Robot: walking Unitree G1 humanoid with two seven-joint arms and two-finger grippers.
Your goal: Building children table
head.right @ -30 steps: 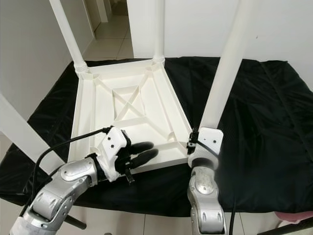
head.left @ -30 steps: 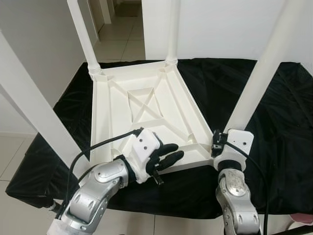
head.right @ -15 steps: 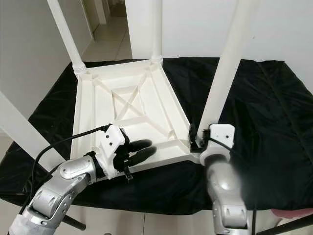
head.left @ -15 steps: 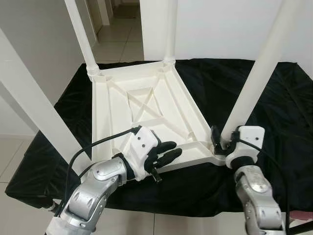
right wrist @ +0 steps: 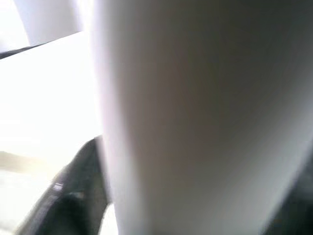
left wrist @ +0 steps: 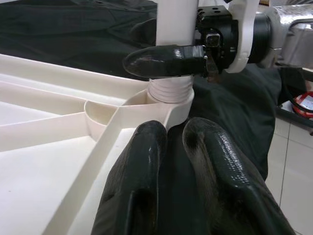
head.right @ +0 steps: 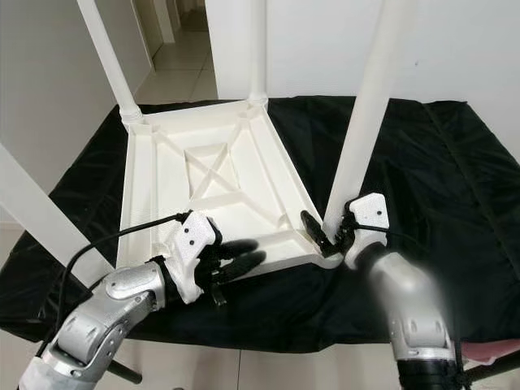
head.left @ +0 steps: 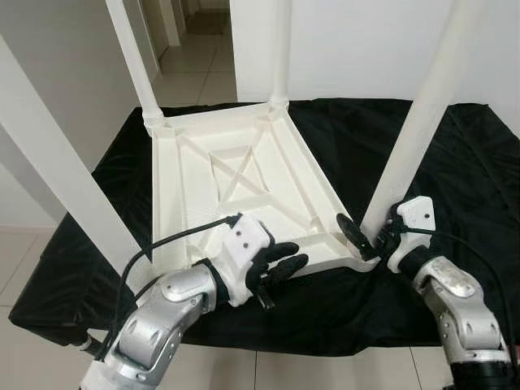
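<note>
My right tool clamps the near-right leg.
My left tool, fingers together, hovers over the upturned white table on the black-draped counter.

- The two head views look forward and down from above onto an upturned white table lying on a black cloth; both show the same scene, slightly offset.
- The left wrist view looks low along the left gripper towards the right gripper clasping a table leg.
- The right wrist view sits very close against that leg, blurred.
</note>
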